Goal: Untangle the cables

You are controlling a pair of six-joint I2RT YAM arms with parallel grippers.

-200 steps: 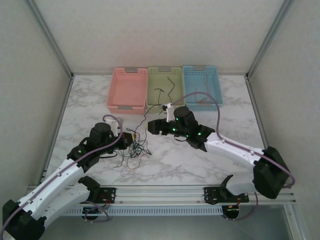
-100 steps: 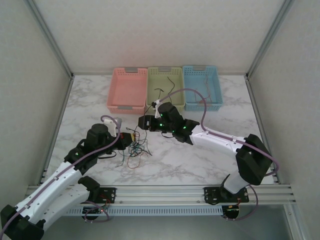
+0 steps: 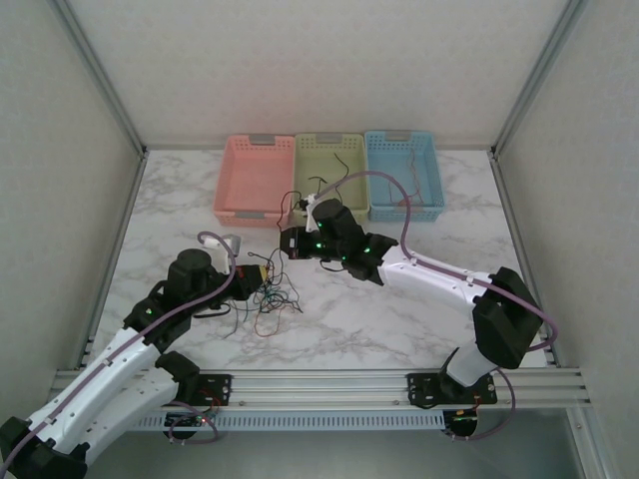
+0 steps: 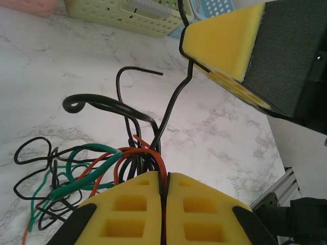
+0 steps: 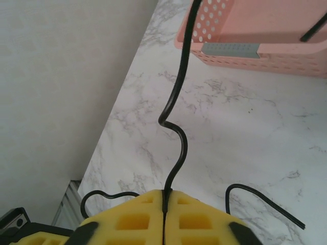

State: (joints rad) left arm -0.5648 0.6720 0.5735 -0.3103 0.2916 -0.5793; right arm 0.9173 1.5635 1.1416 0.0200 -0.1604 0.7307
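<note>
A clump of thin cables [image 3: 272,301] in black, red and green lies on the marble table in front of the left arm. My left gripper [image 4: 164,174] is shut on the clump, with a red cable [image 4: 148,153] and black strands pinched between its yellow pads; in the top view that left gripper [image 3: 252,283] sits at the clump's left edge. My right gripper [image 5: 164,192] is shut on a single black cable [image 5: 179,145] that curls away from its tips. Seen from above, this right gripper [image 3: 284,242] hovers just behind the clump. Its yellow pad [image 4: 225,41] shows close above the left gripper.
Three baskets stand in a row at the back: pink [image 3: 240,190], green [image 3: 305,188] holding loose black cables, and blue [image 3: 431,190]. The pink basket [image 5: 255,48] is near the right gripper. White walls enclose the table; a metal rail [image 3: 319,384] runs along the front.
The right arm swung left to the clump and its gripper closed from open onto a black cable. The left gripper stayed shut on the clump and barely moved.
</note>
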